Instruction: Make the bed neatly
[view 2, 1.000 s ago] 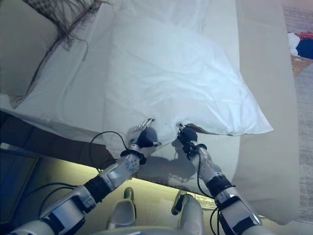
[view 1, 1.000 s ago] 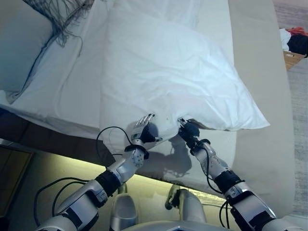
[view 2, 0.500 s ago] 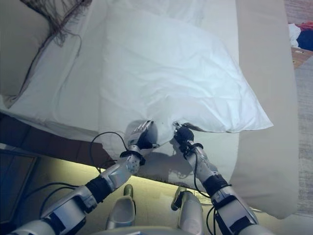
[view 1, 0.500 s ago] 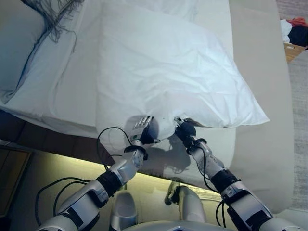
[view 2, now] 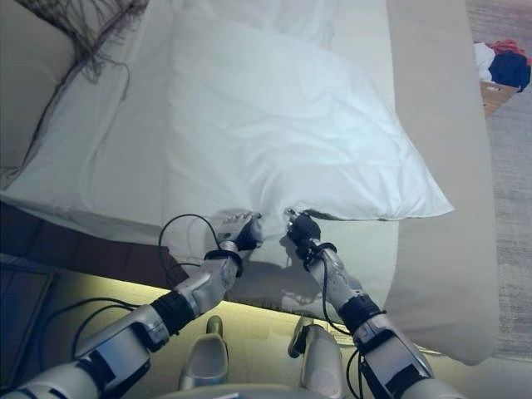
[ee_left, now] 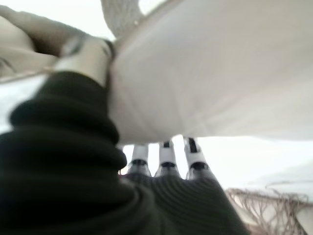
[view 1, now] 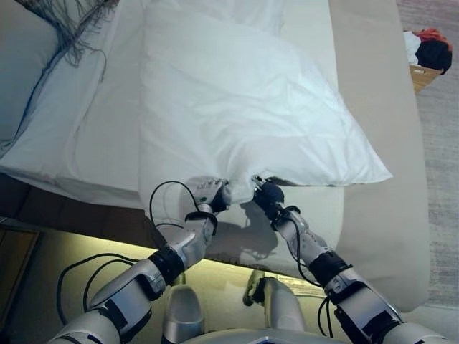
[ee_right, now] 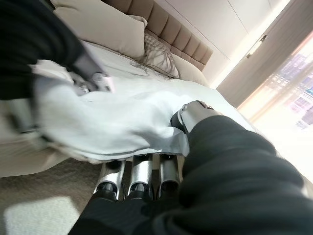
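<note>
White pillow (view 1: 237, 100): lies flat across the bed (view 1: 373, 143), on the white sheet (view 1: 93, 136), its near edge at the bed's near side and one corner pointing toward the beige bedcover (view 1: 380, 236). Left robot hand (view 1: 213, 193): at the pillow's near edge, fingers and thumb still partly open, closing on the fabric. Right robot hand (view 1: 264, 193): just beside the left one on the same edge, fingers closed on a fold of the pillow cloth, which drapes over them in the right wrist view. Second pillow (view 1: 21, 72), beige with a dark fringed throw (view 1: 68, 29) over it: beyond the white pillow, toward the bed's head. Basket of clothes (view 1: 429, 54): on the floor, well apart from the pillow, past the bedcover.
</note>
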{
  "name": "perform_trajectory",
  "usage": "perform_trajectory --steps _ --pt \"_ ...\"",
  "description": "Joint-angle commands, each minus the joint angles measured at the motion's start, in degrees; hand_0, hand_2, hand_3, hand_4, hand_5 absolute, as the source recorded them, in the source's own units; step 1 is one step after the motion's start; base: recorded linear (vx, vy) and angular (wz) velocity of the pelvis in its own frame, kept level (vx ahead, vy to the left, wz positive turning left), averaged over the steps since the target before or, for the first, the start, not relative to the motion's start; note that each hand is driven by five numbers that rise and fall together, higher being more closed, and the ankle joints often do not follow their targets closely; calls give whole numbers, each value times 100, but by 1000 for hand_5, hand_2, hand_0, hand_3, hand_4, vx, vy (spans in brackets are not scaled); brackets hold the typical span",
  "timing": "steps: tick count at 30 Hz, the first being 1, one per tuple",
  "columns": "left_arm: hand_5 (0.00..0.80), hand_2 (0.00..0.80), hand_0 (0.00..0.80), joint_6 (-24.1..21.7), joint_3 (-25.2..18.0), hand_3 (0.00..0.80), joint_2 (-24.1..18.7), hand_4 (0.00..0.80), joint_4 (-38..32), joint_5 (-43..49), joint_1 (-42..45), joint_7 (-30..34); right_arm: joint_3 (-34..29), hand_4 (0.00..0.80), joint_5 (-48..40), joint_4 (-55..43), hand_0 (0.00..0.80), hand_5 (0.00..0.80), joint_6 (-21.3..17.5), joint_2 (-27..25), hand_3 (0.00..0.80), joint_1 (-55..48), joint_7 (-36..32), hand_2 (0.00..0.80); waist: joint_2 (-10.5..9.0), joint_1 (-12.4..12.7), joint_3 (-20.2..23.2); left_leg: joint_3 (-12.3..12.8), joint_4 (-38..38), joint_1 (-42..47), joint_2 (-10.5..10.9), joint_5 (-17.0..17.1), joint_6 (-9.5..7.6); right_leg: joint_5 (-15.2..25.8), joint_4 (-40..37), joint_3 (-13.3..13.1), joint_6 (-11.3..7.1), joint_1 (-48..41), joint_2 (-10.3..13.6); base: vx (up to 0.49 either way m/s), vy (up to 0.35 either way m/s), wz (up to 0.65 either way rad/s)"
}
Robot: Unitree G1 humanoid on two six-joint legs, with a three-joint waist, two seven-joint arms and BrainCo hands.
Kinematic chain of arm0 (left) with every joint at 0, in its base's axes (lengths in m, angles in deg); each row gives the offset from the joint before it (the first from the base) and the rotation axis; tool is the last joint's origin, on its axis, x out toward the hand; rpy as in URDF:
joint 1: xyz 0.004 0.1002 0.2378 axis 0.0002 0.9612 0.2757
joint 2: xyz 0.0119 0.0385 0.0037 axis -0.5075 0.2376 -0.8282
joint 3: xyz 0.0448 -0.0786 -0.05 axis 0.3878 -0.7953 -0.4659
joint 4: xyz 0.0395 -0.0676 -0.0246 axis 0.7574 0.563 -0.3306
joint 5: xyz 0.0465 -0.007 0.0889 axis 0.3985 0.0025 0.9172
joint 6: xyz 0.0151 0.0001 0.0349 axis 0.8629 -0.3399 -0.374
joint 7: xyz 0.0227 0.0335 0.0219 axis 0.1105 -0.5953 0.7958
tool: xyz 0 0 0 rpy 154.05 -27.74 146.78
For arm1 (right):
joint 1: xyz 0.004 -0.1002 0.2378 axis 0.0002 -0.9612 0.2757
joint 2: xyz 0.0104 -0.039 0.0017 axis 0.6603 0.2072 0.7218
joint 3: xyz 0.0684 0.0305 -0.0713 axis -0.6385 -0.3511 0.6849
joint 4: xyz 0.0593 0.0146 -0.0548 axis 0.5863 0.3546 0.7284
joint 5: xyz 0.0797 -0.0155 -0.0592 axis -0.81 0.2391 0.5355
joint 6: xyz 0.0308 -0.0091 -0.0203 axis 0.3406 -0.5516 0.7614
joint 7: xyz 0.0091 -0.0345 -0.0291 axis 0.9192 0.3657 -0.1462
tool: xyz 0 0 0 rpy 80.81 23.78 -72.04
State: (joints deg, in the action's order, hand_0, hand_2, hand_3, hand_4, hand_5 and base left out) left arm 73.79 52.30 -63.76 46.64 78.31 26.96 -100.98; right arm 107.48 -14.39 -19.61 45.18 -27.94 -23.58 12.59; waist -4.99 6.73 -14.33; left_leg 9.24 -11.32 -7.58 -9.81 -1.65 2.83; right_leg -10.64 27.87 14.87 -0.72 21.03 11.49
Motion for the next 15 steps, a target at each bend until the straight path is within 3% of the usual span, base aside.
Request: perform_trajectory --steps 1,13,14,15 --pt "800 800 800 -282 29 800 242 800 -78 -15 -337 -126 66 800 -24 -1082 800 800 -142 217 800 872 -177 800 -154 -141 -265 -108 -240 -571 101 78 141 2033 -2493 205 -972 -1047 399 -21 63 -8" --pt "800 800 800 -599 -70 800 159 800 -66 -168 -113 -345 157 800 17 -1104 800 800 -54 285 800 614 -89 800 -139 -93 -97 -44 -46 -349 93 138 153 2018 -2599 299 -1019 -1318 435 15 19 -9" --pt "800 800 800 -640 -99 800 153 800 -84 -185 -68 -353 156 747 71 -1091 747 747 -54 291 747 556 -40 747 -143 -87 -72 -39 -29 -300 93 137 152 2013 -2607 302 -1024 -1367 435 90 0 -3" --pt "800 800 800 -702 -163 800 121 800 -110 -239 17 -366 143 56 159 -1075 56 56 -43 285 56 437 42 56 -141 -79 -19 -31 -4 -225 96 134 154 1999 -2613 301 -1030 -1441 437 93 10 1"
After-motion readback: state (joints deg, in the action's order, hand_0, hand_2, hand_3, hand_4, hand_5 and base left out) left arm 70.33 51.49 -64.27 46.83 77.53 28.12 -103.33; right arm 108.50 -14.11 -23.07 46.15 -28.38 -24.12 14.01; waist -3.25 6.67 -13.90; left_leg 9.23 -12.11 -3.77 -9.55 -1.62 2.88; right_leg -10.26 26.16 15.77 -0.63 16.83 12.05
